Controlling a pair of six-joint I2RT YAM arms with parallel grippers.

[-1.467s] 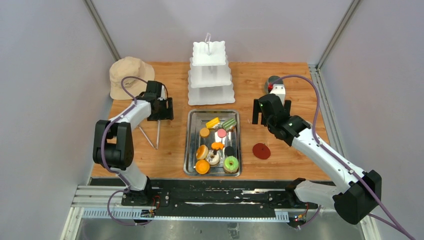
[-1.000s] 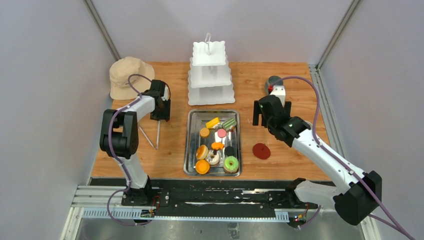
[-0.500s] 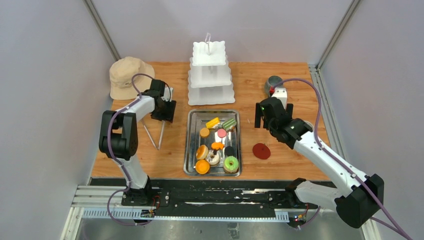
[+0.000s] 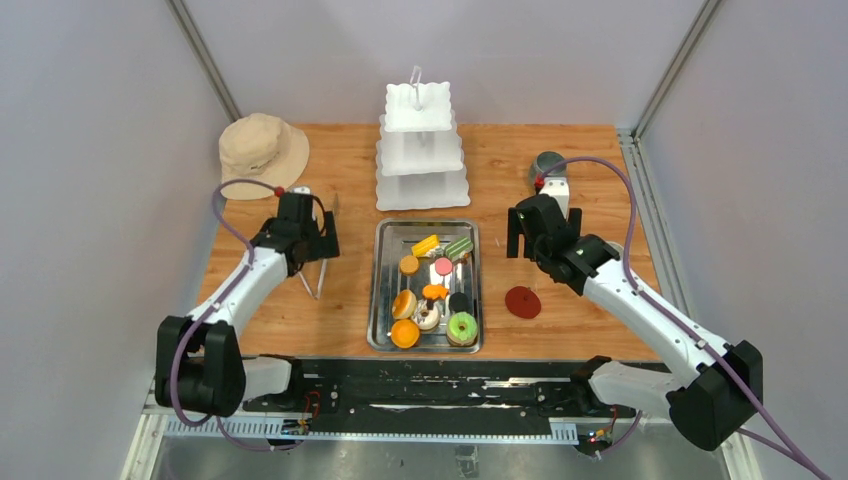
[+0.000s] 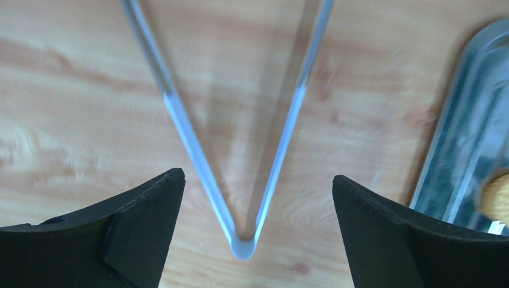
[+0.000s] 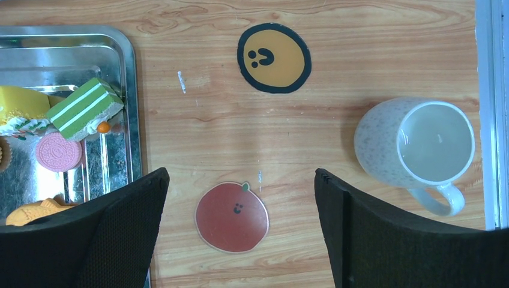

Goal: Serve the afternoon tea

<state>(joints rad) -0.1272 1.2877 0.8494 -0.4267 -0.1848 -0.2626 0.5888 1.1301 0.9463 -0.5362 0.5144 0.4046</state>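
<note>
The pastries (image 4: 435, 285) lie crowded in the tray (image 4: 377, 290) at mid-table, just in front of the stand (image 4: 422, 150), whose tiers look bare. The white mug (image 6: 414, 141) sits on bare wood right of the red coaster (image 6: 231, 217) and the yellow coaster (image 6: 274, 58). The grey mug (image 4: 546, 162) is at the far right. Serving has not begun, and the step in hand looks like fetching the tongs (image 5: 243, 180), which lie left of the tray. The left gripper (image 5: 255, 177) hangs over their bend, jaws spread wide and empty, arm stretched forward, wrist turned down. Next it should drop and close across both legs near the bend without pinching them flat. The right gripper (image 6: 240, 174) hovers over the red coaster, wide open, holding nothing.
</note>
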